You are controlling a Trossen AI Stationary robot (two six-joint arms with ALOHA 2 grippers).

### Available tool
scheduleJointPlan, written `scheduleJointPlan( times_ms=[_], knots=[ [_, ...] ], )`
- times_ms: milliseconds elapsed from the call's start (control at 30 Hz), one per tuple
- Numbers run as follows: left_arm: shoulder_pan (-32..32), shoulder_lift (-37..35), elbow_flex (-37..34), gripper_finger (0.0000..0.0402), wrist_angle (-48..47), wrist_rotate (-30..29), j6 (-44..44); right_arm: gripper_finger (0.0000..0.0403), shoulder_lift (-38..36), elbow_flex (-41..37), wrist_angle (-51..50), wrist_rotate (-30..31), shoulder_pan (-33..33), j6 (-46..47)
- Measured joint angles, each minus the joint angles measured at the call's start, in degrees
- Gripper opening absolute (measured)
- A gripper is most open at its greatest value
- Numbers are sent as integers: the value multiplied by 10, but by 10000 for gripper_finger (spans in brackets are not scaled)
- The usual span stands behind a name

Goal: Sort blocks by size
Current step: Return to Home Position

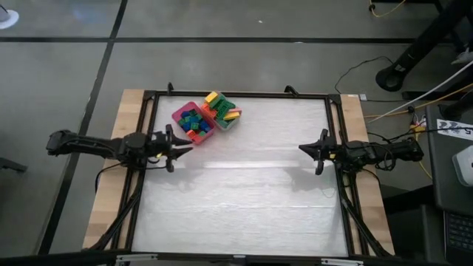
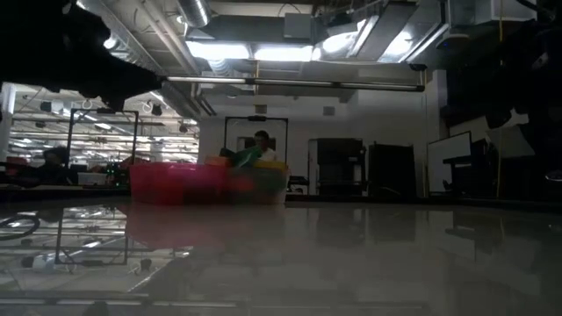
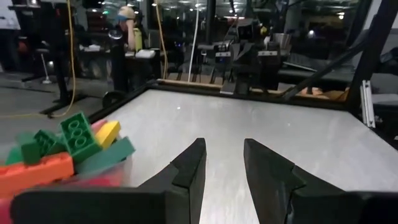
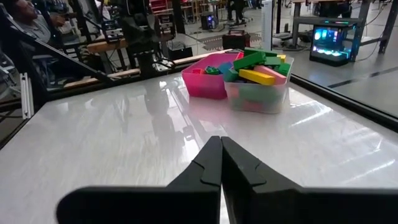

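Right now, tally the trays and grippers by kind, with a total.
Pink tray: 1
Clear tray: 1
Grippers: 2, left gripper open, right gripper shut
Total: 4
Blocks are heaped in both trays, too many to count.

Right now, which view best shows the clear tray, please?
The right wrist view: the clear tray shows whole, wall and piled blocks. High view gives only its top, low view one side, left wrist view a corner.
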Motion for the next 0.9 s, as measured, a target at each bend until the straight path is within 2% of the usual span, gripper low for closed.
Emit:
scheduleJointPlan(
  times_ms=[300,433,767,900],
  knots=[
    [0,-120,-19,98,-110,-1,-51,5,0,-1,-3,-16,0,16],
    [0,-152,-19,98,-111,6,-24,5,0,-1,-5,-40,0,18],
    [1,-141,-19,98,-111,7,86,5,0,-2,-6,-45,0,15],
    [1,-126,-19,98,-111,7,63,5,0,-2,-6,-35,0,13]
  ],
)
